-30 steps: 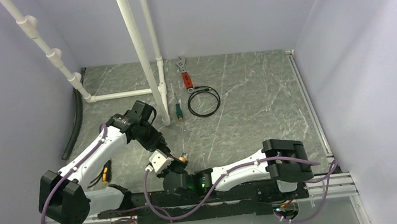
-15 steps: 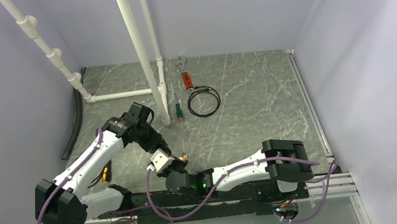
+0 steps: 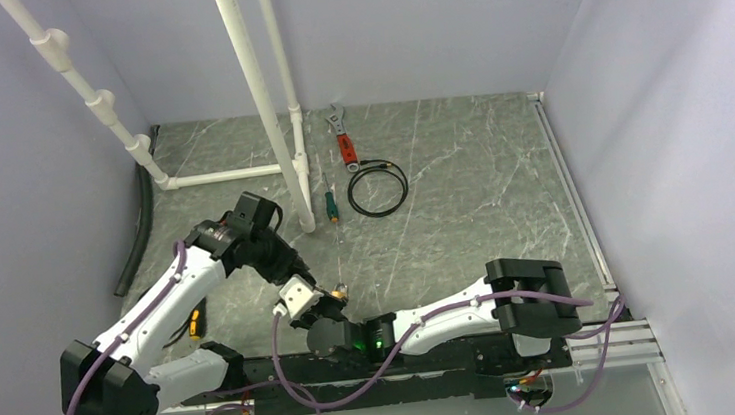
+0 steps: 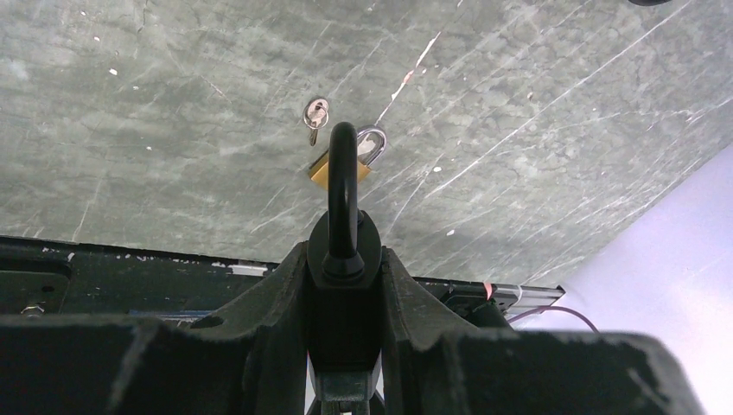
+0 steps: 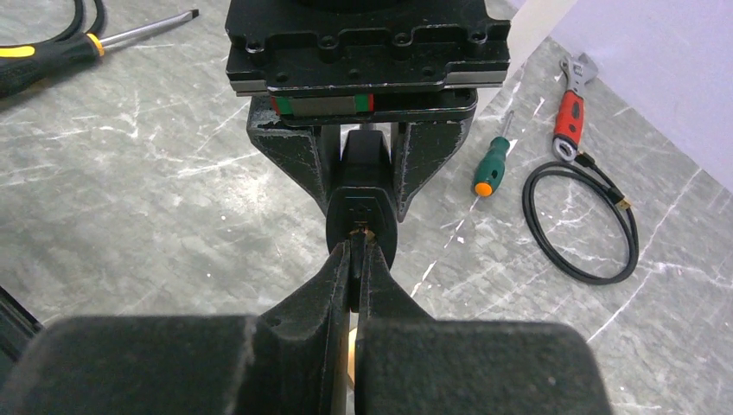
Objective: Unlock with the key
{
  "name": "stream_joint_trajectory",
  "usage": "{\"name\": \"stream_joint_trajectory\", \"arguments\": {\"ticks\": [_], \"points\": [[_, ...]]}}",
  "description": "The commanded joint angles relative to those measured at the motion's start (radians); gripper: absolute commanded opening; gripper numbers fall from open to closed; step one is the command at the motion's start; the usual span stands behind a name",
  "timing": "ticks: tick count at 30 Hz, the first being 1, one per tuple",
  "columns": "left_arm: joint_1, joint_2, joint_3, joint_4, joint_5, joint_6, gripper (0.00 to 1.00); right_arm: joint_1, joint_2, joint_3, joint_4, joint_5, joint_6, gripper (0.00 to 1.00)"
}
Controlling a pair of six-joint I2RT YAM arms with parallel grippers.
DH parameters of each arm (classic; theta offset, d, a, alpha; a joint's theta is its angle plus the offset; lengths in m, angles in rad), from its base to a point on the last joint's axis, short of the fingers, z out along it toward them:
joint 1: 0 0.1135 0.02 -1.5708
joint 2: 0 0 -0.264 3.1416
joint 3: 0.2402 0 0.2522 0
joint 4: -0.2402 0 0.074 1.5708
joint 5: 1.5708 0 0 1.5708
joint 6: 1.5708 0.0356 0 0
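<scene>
My left claw [image 4: 344,256] is clenched on a black padlock [image 4: 343,164], its shackle sticking out ahead. My right claw [image 5: 354,255] is pinched closed, tips right at it. Another key [image 4: 315,113] lies on the table [image 4: 536,130] just beside a brass padlock [image 4: 337,171], apart from both claws

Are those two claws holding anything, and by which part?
Left tool clamps the black padlock by its body, shackle free. Right tool is pinched shut at its keyhole, apparently on the key, which is mostly hidden.
</scene>
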Motion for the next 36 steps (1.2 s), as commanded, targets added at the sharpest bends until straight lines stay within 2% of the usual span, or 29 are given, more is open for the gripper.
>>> {"name": "stream_joint_trajectory", "arguments": {"ticks": [1, 5, 7, 11, 14, 18, 27, 29, 34, 36], "points": [[-0.014, -0.064, 0.026, 0.056, 0.152, -0.051, 0.00, -0.007, -0.001, -0.013, -0.023, -0.068, 0.058, 0.00], [-0.014, -0.062, 0.029, 0.051, 0.143, -0.047, 0.00, -0.009, -0.019, -0.014, -0.055, -0.089, 0.079, 0.02], [-0.014, -0.057, 0.035, 0.047, 0.142, -0.047, 0.00, -0.009, -0.031, -0.019, -0.070, -0.111, 0.079, 0.15], [-0.013, -0.050, 0.055, 0.040, 0.129, -0.045, 0.00, -0.009, -0.064, -0.048, -0.089, -0.126, 0.136, 0.23], [-0.014, -0.048, 0.063, 0.046, 0.118, -0.047, 0.00, -0.009, -0.091, -0.061, -0.112, -0.128, 0.158, 0.42], [-0.014, -0.033, 0.076, 0.045, 0.106, -0.039, 0.00, -0.009, -0.139, -0.089, -0.125, -0.130, 0.184, 0.55], [-0.013, -0.035, 0.074, 0.078, 0.086, -0.003, 0.00, -0.009, -0.359, -0.206, -0.194, -0.180, 0.290, 0.65], [-0.012, -0.052, 0.064, 0.096, 0.077, 0.007, 0.00, -0.013, -0.409, -0.224, -0.221, -0.199, 0.317, 0.69], [-0.012, -0.061, 0.048, 0.097, 0.059, 0.004, 0.00, -0.026, -0.470, -0.235, -0.260, -0.222, 0.343, 0.71], [-0.012, -0.057, 0.044, 0.100, 0.064, -0.001, 0.00, -0.032, -0.460, -0.234, -0.248, -0.230, 0.336, 0.68]]}}
